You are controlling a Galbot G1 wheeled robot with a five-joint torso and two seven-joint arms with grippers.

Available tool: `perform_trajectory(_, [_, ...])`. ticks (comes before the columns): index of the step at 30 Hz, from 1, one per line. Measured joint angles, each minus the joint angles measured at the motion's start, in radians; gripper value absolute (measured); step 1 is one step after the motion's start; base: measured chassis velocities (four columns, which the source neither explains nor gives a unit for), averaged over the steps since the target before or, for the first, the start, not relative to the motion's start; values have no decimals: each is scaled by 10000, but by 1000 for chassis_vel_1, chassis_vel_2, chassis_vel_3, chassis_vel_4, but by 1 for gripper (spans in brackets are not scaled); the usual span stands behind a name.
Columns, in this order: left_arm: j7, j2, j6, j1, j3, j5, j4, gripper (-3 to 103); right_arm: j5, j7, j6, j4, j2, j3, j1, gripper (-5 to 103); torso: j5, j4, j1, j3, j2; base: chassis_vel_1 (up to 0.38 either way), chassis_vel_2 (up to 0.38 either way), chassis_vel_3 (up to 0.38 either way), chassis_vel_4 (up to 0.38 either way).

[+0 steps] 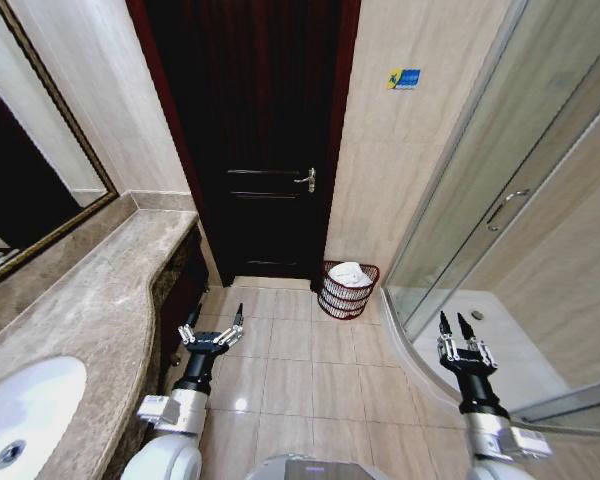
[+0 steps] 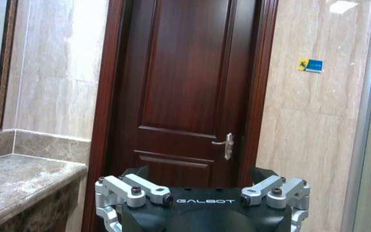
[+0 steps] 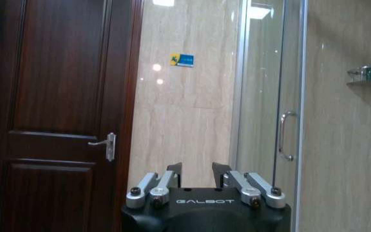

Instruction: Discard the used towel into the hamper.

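Note:
The hamper (image 1: pixel 347 296), a small round reddish-brown ribbed basket, stands on the tiled floor against the wall, just right of the dark door (image 1: pixel 260 140). A white towel (image 1: pixel 350 272) lies bunched inside it, showing above the rim. My left gripper (image 1: pixel 216 318) hovers high over the floor beside the vanity, fingers spread wide and holding nothing; in the left wrist view the left gripper (image 2: pixel 200 171) faces the door. My right gripper (image 1: pixel 454 324) hangs near the shower's curved edge, empty, fingers a small gap apart. The right wrist view has the right gripper (image 3: pixel 197 166) facing the wall.
A marble vanity counter (image 1: pixel 90 290) with a white sink (image 1: pixel 25 415) runs along the left under a framed mirror (image 1: pixel 30 170). A glass shower enclosure (image 1: pixel 500 210) fills the right. Open tiled floor (image 1: pixel 310 370) lies between me and the hamper.

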Motion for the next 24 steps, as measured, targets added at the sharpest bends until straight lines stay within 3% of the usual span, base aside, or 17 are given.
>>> perform_trajectory(24, [0, 0, 0, -1, 0, 0, 0, 100, 0, -1, 4, -1, 0, -1, 1, 33, 0, 0, -1, -1, -2, 0, 0, 0, 0])
